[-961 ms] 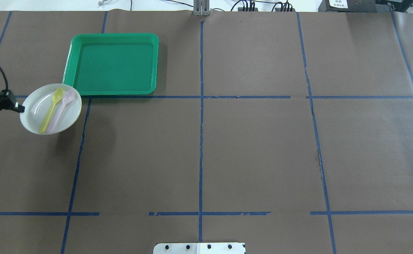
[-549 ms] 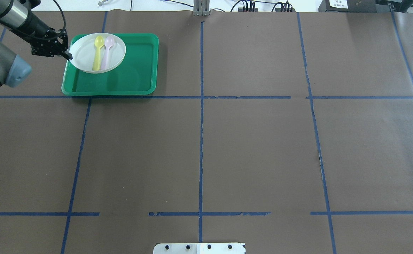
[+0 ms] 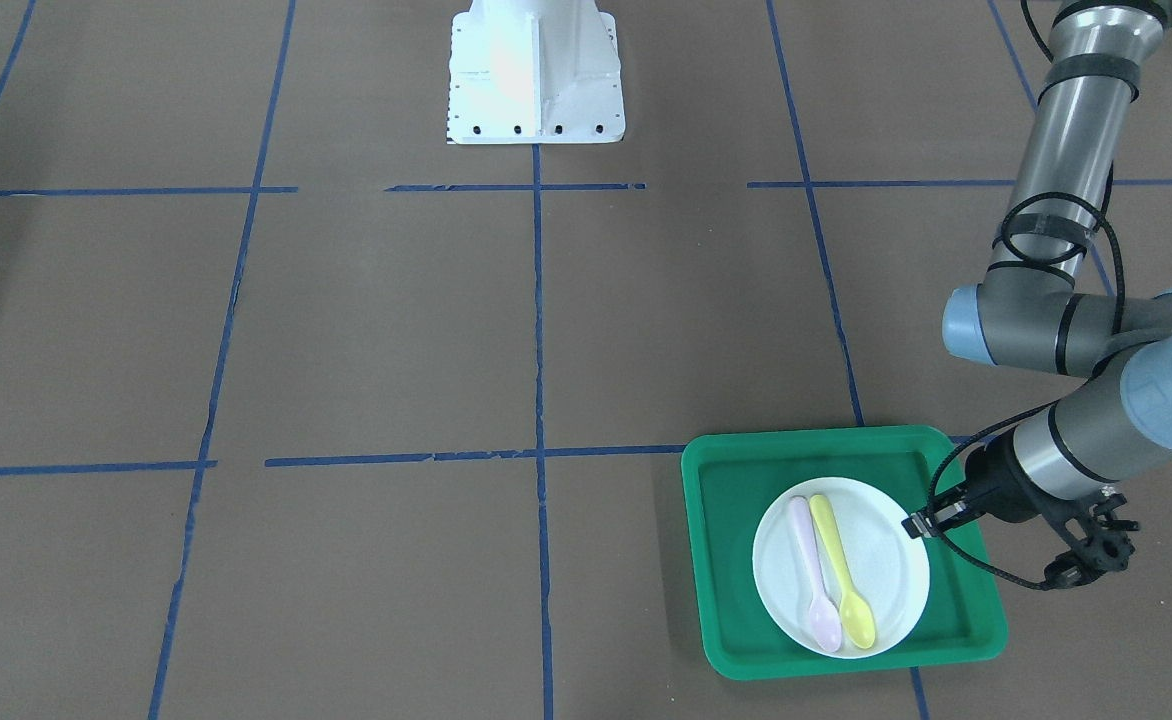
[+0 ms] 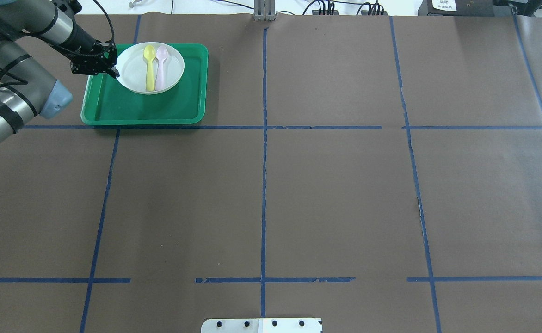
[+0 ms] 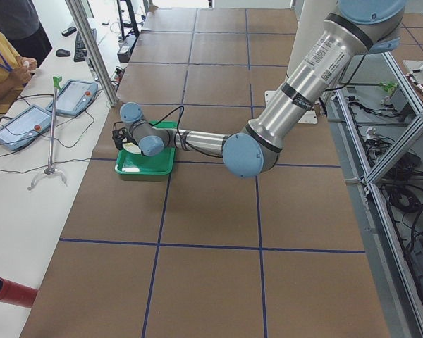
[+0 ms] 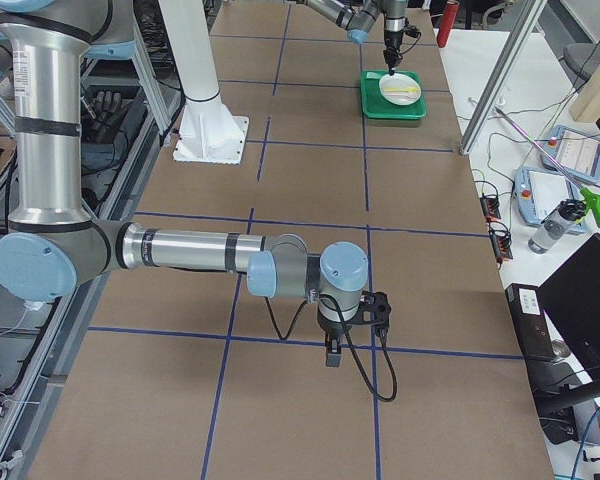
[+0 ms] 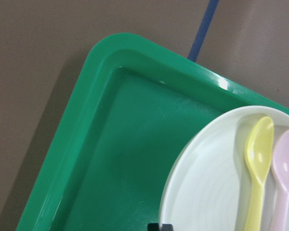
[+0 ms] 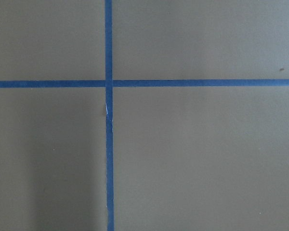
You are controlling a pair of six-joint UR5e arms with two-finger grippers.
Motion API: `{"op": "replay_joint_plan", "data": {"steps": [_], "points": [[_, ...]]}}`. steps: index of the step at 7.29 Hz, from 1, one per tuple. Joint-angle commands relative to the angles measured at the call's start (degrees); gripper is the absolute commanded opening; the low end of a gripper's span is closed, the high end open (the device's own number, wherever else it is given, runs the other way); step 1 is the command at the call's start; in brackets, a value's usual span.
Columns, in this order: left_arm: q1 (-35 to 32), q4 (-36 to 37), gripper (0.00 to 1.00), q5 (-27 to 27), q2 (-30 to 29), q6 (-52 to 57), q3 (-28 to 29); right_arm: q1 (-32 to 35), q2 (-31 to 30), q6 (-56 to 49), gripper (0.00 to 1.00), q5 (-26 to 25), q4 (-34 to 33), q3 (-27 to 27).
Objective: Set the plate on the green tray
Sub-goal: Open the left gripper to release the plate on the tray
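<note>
Facing view: the left gripper pinches the rim of the round white plate, which is over the green tray. A pink spoon and a yellow spoon lie on it. Wrist view: faint rings mark its glossy floor. Right-side view: whether the right gripper is apart or together cannot be told.

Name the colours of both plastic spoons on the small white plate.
One yellow spoon, one pale pink spoon; best in left wrist view.

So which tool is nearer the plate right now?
Left. The left tool pinches the plate by its rim, over the green tray; the right tool hovers far across the table.
</note>
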Motion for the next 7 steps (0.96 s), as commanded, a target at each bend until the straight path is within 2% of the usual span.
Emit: {"op": "replay_joint_plan", "data": {"steps": [1, 3, 4, 7], "points": [[-0.01, -0.15, 1.00, 0.17, 0.43, 1.13, -1.95, 0.00, 0.01, 0.00, 1.00, 0.07, 0.00, 0.00], [-1.50, 0.29, 1.00, -1.32, 6.64, 4.38, -10.62, 0.00, 0.01, 0.00, 1.00, -0.02, 0.00, 0.00], [-3.07, 2.29, 1.00, -4.90, 10.33, 9.35, -14.41, 0.00, 0.01, 0.00, 1.00, 0.07, 0.00, 0.00], [-12.46, 22.89, 1.00, -4.85, 22.36, 36.54, -31.09, 0.00, 0.01, 0.00, 1.00, -0.02, 0.00, 0.00]]}}
